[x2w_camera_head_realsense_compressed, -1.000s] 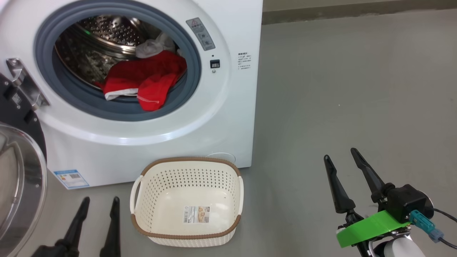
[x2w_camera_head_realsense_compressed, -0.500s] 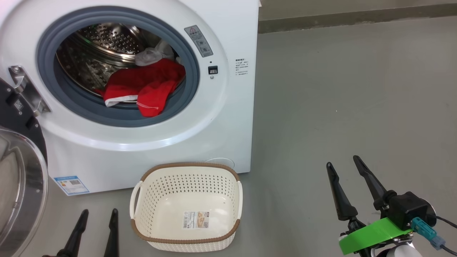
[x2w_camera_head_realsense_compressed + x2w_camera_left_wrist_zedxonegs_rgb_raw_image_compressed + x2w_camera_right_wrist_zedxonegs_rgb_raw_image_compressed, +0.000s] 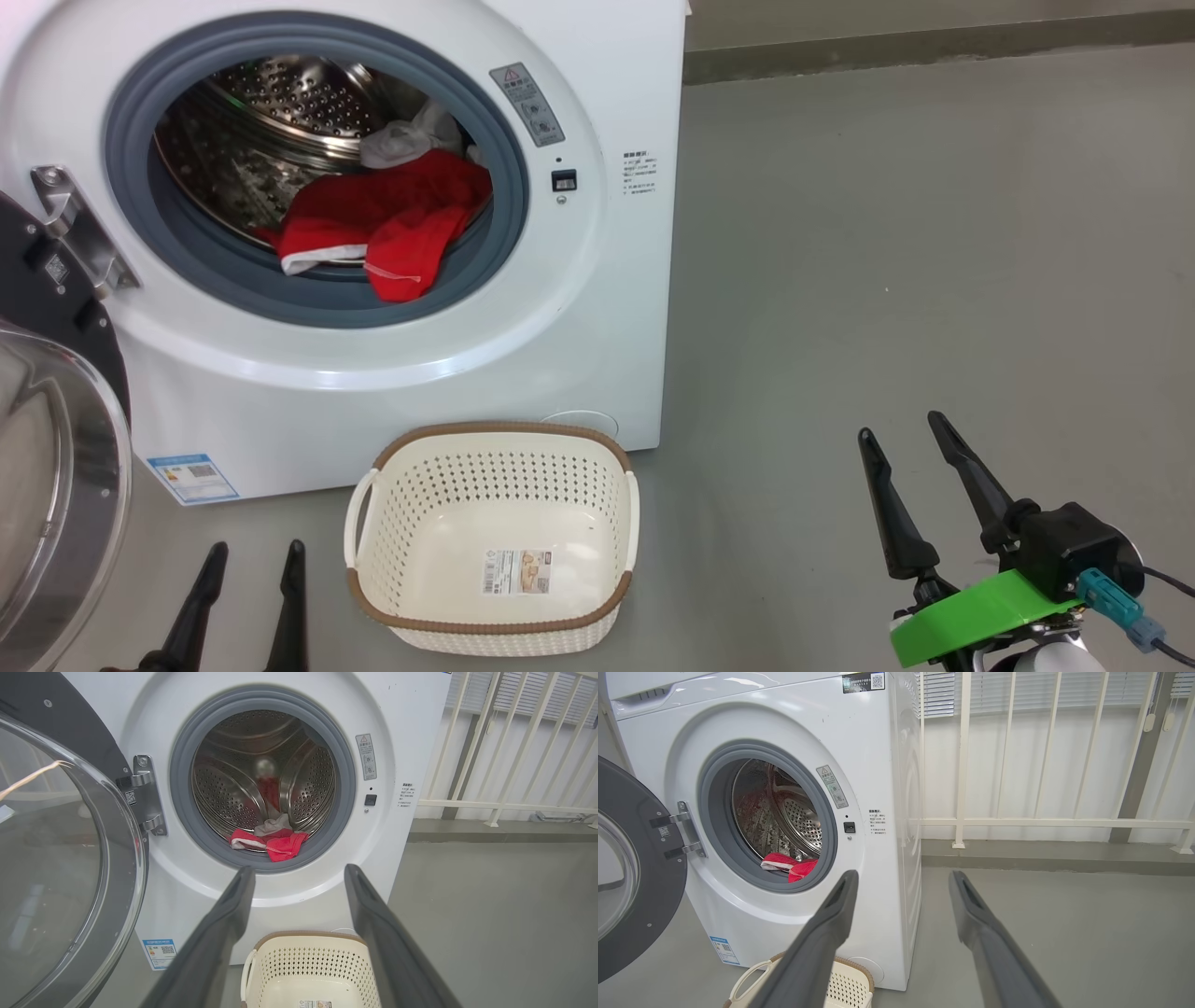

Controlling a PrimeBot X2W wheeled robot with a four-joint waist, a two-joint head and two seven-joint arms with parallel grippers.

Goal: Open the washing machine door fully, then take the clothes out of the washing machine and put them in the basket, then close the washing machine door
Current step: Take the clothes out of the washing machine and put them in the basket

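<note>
Left claw is wide open and empty, parked low just left of the basket. From there the clothes are ahead and up, a touch to its right, heaped side to side at the front of the drum with a red flap drooping over the grey lip of the washing machine. Right claw is open and empty too but well off over the floor, so I'd say the left one's nearer; the door hangs swung out on its left.
</note>
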